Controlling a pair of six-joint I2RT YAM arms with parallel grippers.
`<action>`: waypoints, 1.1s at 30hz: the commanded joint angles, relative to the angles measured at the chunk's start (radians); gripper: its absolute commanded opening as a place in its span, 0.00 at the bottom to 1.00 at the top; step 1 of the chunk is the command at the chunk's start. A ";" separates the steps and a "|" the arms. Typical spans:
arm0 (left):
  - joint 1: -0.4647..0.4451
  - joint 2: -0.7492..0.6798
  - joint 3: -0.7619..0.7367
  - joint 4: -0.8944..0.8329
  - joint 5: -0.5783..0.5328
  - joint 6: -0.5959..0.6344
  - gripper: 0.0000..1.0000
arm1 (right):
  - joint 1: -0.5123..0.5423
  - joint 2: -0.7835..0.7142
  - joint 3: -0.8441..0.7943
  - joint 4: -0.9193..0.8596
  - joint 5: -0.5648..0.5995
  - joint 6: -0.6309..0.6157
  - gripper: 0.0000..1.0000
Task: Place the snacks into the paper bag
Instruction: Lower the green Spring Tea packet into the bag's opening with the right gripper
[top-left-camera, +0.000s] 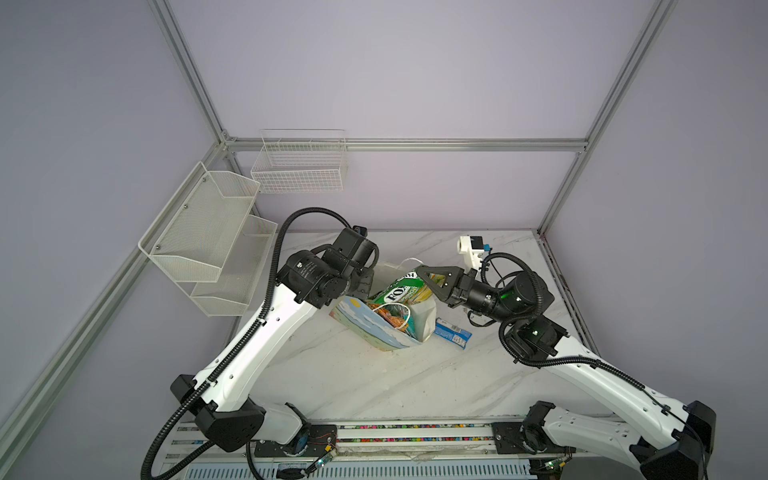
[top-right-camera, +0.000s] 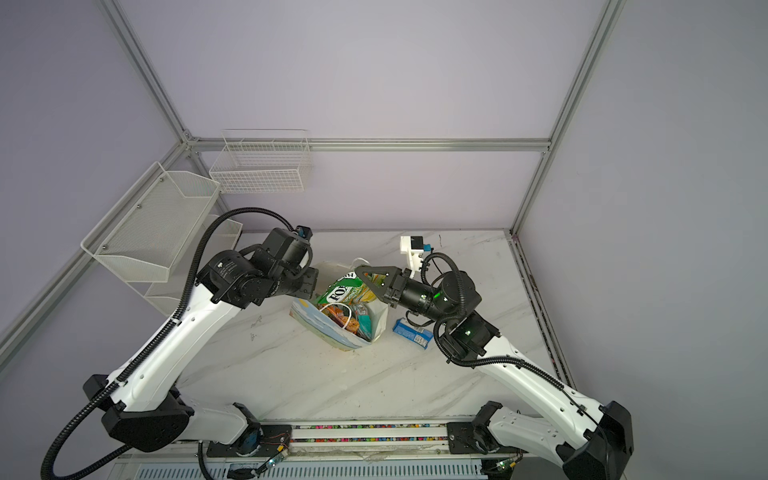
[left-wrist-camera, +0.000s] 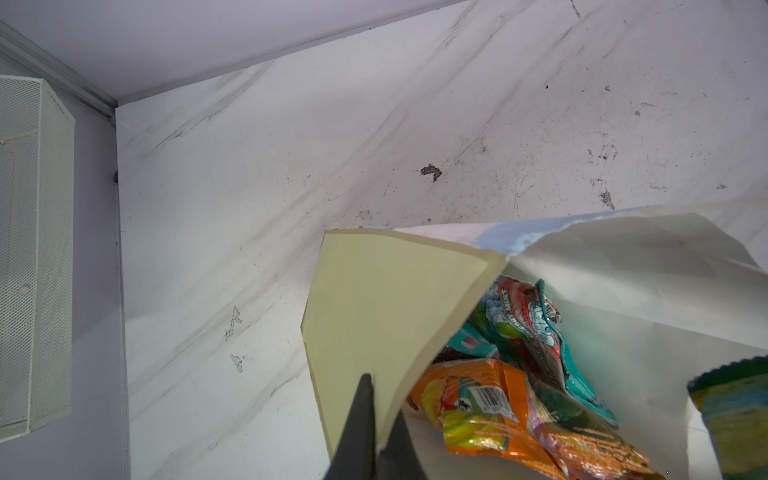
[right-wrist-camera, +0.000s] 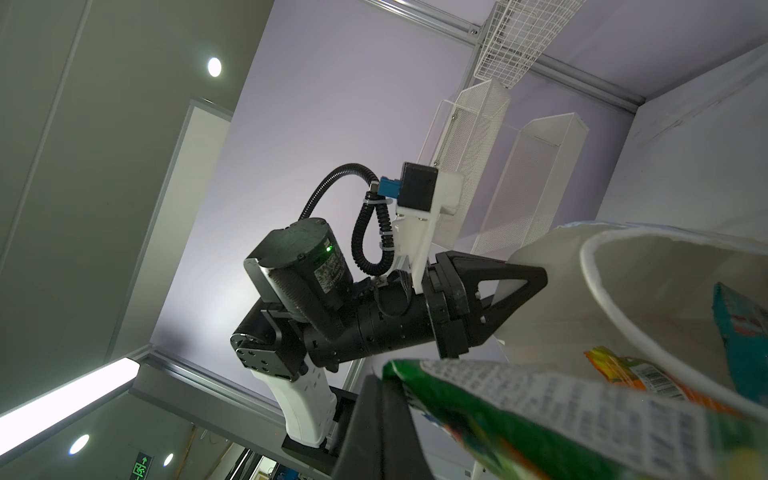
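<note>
Your paper bag (top-left-camera: 370, 326) stands open in the middle of the desk (top-left-camera: 353, 382). Your left fingers (left-wrist-camera: 361, 419) pinch its rim flap. Your right fingers (right-wrist-camera: 374, 424) pinch a green bag (top-left-camera: 397, 293) over the bag's mouth. Its low end seems to be inside, but that is hard to see. An orange packet (left-wrist-camera: 478, 399) and a teal packet (left-wrist-camera: 586, 386) lie inside. A blue packet (top-left-camera: 453, 332) lies on the desk just beside the paper bag.
</note>
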 joint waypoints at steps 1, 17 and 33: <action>-0.001 -0.023 0.058 0.050 -0.030 -0.012 0.00 | 0.010 -0.001 -0.005 0.115 0.030 0.041 0.00; -0.001 -0.024 0.062 0.049 -0.033 -0.009 0.00 | 0.032 0.018 -0.015 0.058 0.105 0.019 0.00; -0.001 -0.033 0.048 0.049 -0.036 -0.010 0.00 | 0.044 0.065 -0.016 0.075 0.119 0.020 0.00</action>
